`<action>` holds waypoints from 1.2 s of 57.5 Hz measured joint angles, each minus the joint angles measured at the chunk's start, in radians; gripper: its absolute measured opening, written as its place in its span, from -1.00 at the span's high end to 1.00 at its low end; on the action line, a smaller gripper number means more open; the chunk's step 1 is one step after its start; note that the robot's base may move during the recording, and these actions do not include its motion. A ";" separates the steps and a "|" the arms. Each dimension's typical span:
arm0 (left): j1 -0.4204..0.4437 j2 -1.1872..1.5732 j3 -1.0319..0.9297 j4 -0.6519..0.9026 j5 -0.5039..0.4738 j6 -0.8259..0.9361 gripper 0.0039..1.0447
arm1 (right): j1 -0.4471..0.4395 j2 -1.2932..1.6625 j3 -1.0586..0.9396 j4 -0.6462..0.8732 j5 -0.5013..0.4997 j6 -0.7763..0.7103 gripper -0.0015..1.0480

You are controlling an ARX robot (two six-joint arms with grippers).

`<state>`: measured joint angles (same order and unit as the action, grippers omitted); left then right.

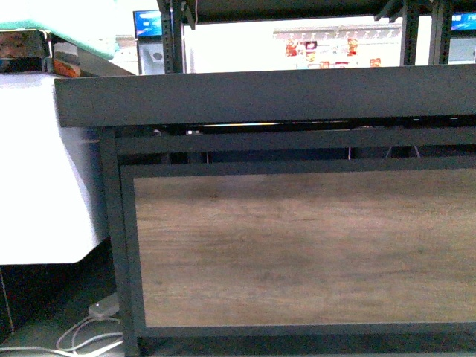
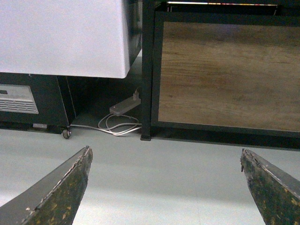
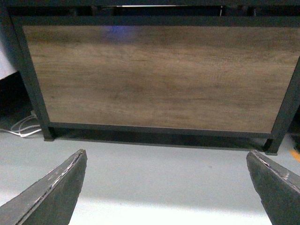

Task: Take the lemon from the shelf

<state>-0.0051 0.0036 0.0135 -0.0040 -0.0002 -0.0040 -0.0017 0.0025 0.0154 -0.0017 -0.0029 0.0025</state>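
Observation:
The shelf [image 1: 260, 97] fills the front view: a black metal frame with a dark tray edge on top and a brown wood-look lower panel [image 1: 305, 249]. The lemon is out of view in every frame. Neither arm shows in the front view. My left gripper [image 2: 165, 158] is open above the grey floor, facing the shelf's left leg [image 2: 146, 93] and panel [image 2: 225, 75]. My right gripper [image 3: 166, 161] is open too, low over the floor, facing the middle of the wood panel [image 3: 154, 75]. Nothing lies between either pair of fingers.
A white cabinet [image 1: 41, 163] stands left of the shelf, on a dark wheeled base [image 2: 33, 101]. A power strip with white cables [image 2: 123, 115] lies on the floor by the shelf's left leg. Bare grey floor [image 3: 164, 178] lies before the shelf.

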 joint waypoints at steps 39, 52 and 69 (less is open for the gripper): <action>0.000 0.000 0.000 0.000 -0.001 0.000 -0.86 | 0.000 0.000 0.000 0.000 -0.002 0.000 -0.95; 0.000 0.000 0.000 0.000 0.000 0.000 -0.86 | 0.000 0.000 0.000 0.000 -0.001 0.000 -0.95; 0.001 0.000 0.000 0.000 0.001 0.000 -0.86 | 0.000 0.000 0.000 0.000 0.000 0.000 -0.95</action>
<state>-0.0044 0.0036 0.0135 -0.0040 0.0006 -0.0040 -0.0017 0.0021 0.0151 -0.0017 -0.0029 0.0025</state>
